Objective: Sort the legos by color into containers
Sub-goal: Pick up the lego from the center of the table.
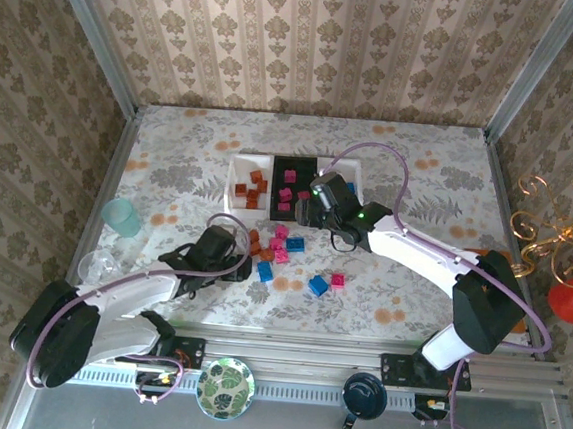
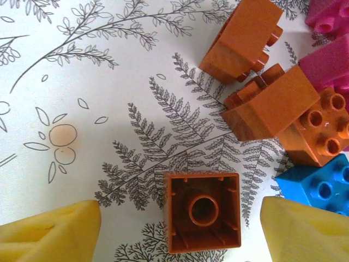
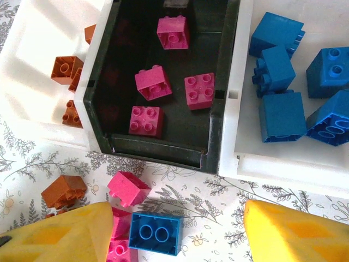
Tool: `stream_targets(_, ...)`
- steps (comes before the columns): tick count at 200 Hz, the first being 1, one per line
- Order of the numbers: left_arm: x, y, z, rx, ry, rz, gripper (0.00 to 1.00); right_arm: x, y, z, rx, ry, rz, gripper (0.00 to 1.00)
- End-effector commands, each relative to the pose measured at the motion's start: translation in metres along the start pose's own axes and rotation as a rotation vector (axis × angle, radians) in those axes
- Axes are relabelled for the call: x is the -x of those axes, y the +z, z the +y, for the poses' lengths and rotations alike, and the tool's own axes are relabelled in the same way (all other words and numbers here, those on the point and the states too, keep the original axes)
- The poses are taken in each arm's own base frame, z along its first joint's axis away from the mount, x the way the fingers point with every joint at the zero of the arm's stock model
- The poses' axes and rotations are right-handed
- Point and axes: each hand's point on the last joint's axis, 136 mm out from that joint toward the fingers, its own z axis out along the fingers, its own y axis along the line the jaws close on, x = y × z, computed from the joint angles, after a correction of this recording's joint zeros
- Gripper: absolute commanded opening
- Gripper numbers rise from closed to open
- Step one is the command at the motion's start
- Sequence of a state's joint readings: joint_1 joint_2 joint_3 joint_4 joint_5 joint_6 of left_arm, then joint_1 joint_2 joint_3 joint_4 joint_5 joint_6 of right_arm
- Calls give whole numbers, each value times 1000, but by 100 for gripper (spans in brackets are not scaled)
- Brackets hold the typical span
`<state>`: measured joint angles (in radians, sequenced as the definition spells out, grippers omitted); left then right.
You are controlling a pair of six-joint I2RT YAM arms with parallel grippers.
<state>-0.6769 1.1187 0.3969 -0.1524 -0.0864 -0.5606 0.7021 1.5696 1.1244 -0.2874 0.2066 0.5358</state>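
The left gripper (image 2: pixel 180 218) is seen spread wide, with an upturned orange-brown brick (image 2: pixel 203 211) lying untouched between its yellow fingers (image 2: pixel 49 232). A blue brick (image 2: pixel 319 188) and more orange-brown bricks (image 2: pixel 270 103) are found beyond the right finger. The right gripper (image 3: pixel 177 218) is also held wide with nothing gripped. Loose legos (image 3: pixel 155 233) are scattered between its fingers, and beyond them the black tray (image 3: pixel 158 148) of pink bricks (image 3: pixel 152 83) is flanked by the left white tray (image 3: pixel 49 134) with orange-brown ones and the right white tray (image 3: pixel 283 166) with blue ones.
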Motion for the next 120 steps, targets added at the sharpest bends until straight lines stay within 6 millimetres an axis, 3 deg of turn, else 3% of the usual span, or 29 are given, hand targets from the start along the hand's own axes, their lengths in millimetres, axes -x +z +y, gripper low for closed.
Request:
stream_targets(1, -2, 6, 0, -3, 2, 12, 78, 5, -5, -5, -17, 24, -32, 66)
stream_targets(61, -2, 25, -6, -5, 9, 46, 50, 3, -9, -10, -29, 24, -34, 66)
stream_targets(93, 13, 9, -14, -31, 11, 3, 39, 1, -11, -13, -35, 22, -37, 66)
stream_targets(120, 51, -19, -23, -42, 20, -103, 38, 0, -15, -13, -26, 28, -44, 66)
